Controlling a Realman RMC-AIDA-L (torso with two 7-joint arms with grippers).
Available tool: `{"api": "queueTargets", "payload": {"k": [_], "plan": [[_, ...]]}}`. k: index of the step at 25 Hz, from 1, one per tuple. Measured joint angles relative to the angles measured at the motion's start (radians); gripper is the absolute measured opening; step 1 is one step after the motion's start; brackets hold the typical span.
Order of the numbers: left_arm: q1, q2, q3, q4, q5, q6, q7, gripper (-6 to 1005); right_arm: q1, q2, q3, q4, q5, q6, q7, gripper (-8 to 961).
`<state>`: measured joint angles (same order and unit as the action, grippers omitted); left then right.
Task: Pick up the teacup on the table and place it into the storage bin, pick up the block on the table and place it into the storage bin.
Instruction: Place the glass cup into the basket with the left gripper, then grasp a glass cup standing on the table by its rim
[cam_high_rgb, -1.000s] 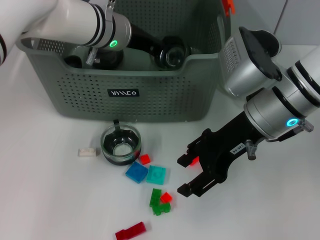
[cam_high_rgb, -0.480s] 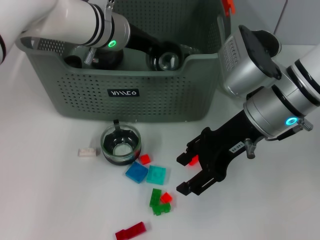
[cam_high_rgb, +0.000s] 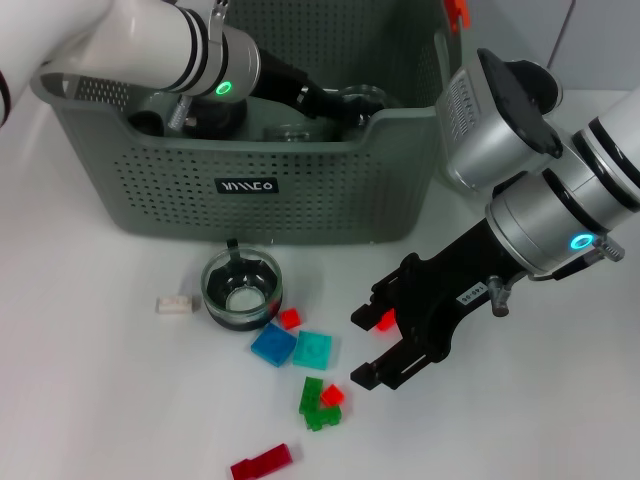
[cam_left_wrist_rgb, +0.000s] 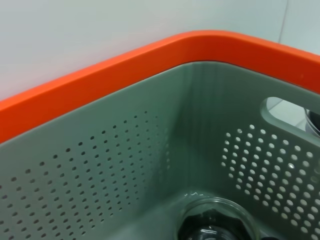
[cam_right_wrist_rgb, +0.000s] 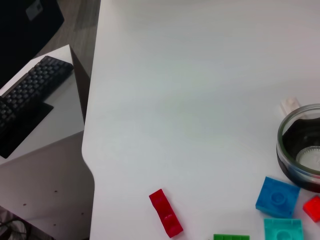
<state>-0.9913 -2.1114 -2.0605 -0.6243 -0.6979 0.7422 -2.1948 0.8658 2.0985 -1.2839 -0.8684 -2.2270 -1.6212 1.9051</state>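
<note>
The glass teacup (cam_high_rgb: 242, 290) with a dark base stands on the white table in front of the grey perforated storage bin (cam_high_rgb: 250, 190); it also shows in the right wrist view as the teacup (cam_right_wrist_rgb: 301, 155). Around it lie blocks: blue (cam_high_rgb: 273, 344), teal (cam_high_rgb: 312, 350), green (cam_high_rgb: 318, 404), dark red (cam_high_rgb: 262, 461) and white (cam_high_rgb: 175, 305). My right gripper (cam_high_rgb: 366, 346) hangs open just right of the blocks, and a small red block (cam_high_rgb: 384, 320) shows by its upper finger. My left gripper (cam_high_rgb: 318, 98) reaches down inside the bin next to glassware (cam_high_rgb: 357, 97). Another glass cup (cam_left_wrist_rgb: 215, 220) rests on the bin floor.
A silvery part of my right arm with a black cap shows right of the bin. The bin has an orange rim (cam_left_wrist_rgb: 150, 65). The table edge (cam_right_wrist_rgb: 87, 150) drops off beside a lower stand holding a keyboard (cam_right_wrist_rgb: 25, 95).
My left gripper has opened a little inside the bin, and the glassware there sits differently. My right gripper has stayed in place, still open.
</note>
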Motion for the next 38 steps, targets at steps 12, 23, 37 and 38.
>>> {"api": "queueTargets", "payload": {"k": [12,23,37,38], "plan": [[0.091,0.045,-0.028,-0.347,-0.004,0.293,-0.142,730,-0.003,-0.005,0.022,-0.007,0.013,-0.012,-0.012,764],[0.311,-0.015,-0.191,-0.917,-0.075,0.895,-0.196,869,-0.015,-0.015,0.096,-0.008,0.013,-0.062,-0.030,762],[0.433,-0.051,-0.189,-0.986,-0.052,1.176,0.070,845,-0.011,-0.019,0.098,-0.002,0.006,-0.063,0.002,763],[0.436,-0.051,-0.182,-0.981,-0.044,1.182,0.107,843,-0.012,-0.022,0.097,-0.001,0.003,-0.067,0.010,764]]}}
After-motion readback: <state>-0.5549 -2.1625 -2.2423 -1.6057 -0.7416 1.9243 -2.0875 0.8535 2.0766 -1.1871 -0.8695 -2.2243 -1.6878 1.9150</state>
